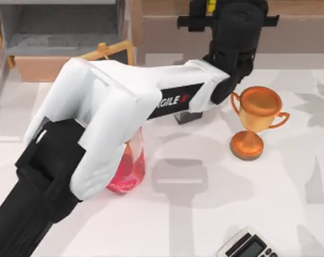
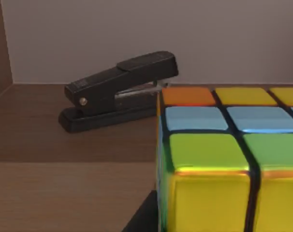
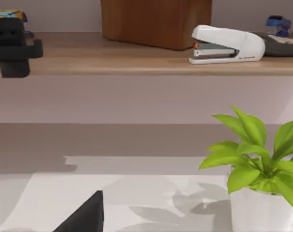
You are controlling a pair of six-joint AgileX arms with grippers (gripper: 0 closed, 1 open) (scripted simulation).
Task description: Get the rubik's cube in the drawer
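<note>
The rubik's cube [image 2: 224, 159], with yellow, green, blue and orange squares on a black grid, looms close in the left wrist view; a yellow sliver of the cube [image 1: 209, 5] shows from above. My left gripper [image 1: 226, 19] reaches over the brown shelf and is shut on the cube, one dark finger [image 2: 144, 217] flush against its side. In the right wrist view the left gripper [image 3: 11, 43] hides most of the cube [image 3: 6, 13]. The drawer [image 1: 41, 67] stands open at the back left, its grey inside bare. My right gripper [image 3: 83, 217] is parked off to the right.
A black stapler [image 2: 120, 92] lies on the shelf [image 2: 64, 188] beside the cube. A gold trophy [image 1: 255, 120] stands right of centre. A pink glass [image 1: 129, 170] sits under my left arm, and a calculator [image 1: 247, 247] lies at the front edge. A white stapler [image 3: 226, 44] and a potted plant [image 3: 253, 154] are farther right.
</note>
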